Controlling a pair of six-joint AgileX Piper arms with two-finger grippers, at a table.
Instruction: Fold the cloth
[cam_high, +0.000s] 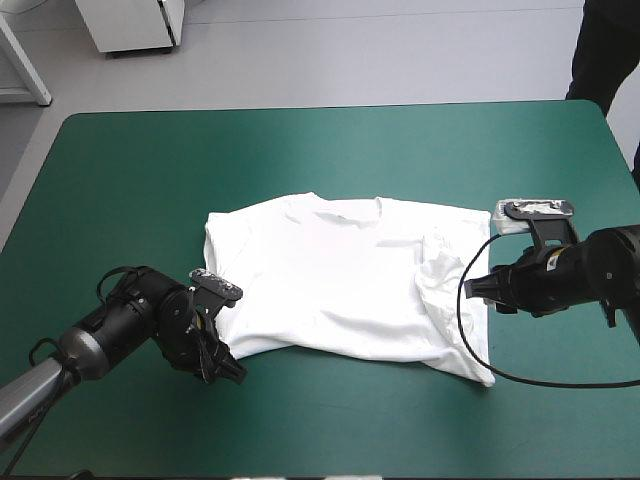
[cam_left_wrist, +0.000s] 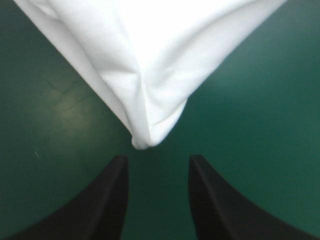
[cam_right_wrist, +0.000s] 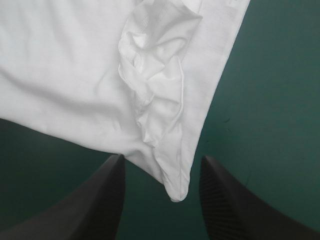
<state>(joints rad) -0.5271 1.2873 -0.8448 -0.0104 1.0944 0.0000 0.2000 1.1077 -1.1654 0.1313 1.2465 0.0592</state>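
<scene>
As seen from above, shows a white, short-sleeved fabric T-shirt (cam_high: 340, 275) spread nearly flat at the middle of the teal-green table cover (cam_high: 300, 150), collar toward the far edge, with a bunched sleeve on the robot's right side. Finds the left gripper of two black fin-shaped fingers (cam_left_wrist: 157, 160) open, parted just short of the shirt's near left corner and not touching it. Finds the right gripper (cam_right_wrist: 162, 162) open too, fingers hovering well above the near right corner of the hem, nothing pinched. Likely to handle as light, soft and limp: sure to sag and crease when lifted, unlikely to slip much between broad fingers, no risk of breakage. Best taken at those two near corners, pinching both layers where doubled, then carried together to keep the fold even. No brand, label or legible writing to be made out anywhere on the shirt.
</scene>
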